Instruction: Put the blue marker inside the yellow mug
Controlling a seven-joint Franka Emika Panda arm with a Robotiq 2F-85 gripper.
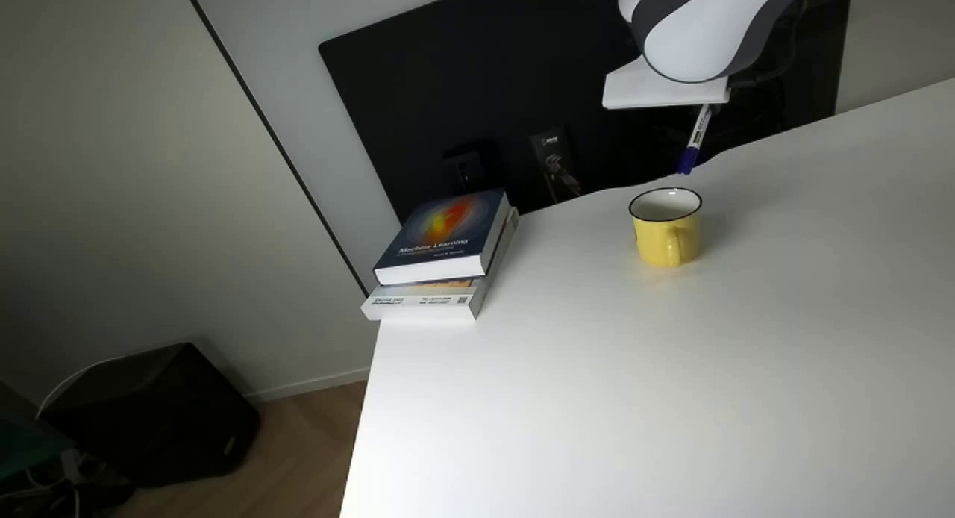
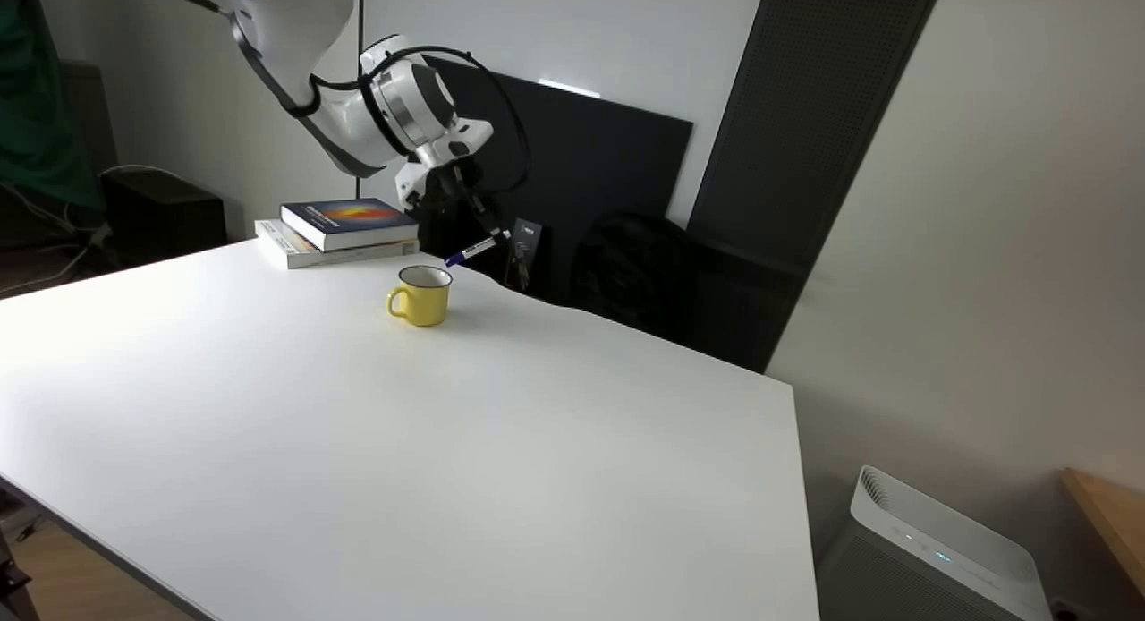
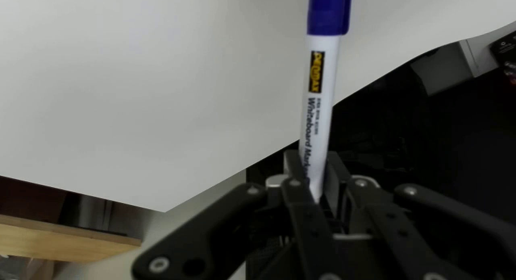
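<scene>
The yellow mug [image 1: 656, 242] stands upright on the white table [image 1: 642, 398], its handle on the near side in an exterior view. Closest to it is the blue marker [image 1: 697, 137], in the air just beside the mug and outside it; in both exterior views it slants, its dark blue cap lowest and nearest the mug's rim, apart from it. A little farther from the mug, the fingers [image 3: 298, 191] are nearly closed and pinch the marker by the end opposite its cap; in the wrist view the barrel, lettered "Whiteboard", stands out between them. Well apart from the mug, on the same table, the upper book [image 1: 436, 238], dark blue with a fiery orange pattern and titled "Machine Learning", rests flat on the paler lower book [image 1: 421, 303]. The white arm [image 2: 353, 138] slopes down from higher than the mug, beyond it in both exterior views. Behind the mug, past the table's edge, stands a black panel [image 1: 448, 100]. Farthest from the mug are a black box [image 1: 149, 421] near the wall [image 1: 186, 204] and a pale appliance [image 2: 948, 523] with small lit marks.
</scene>
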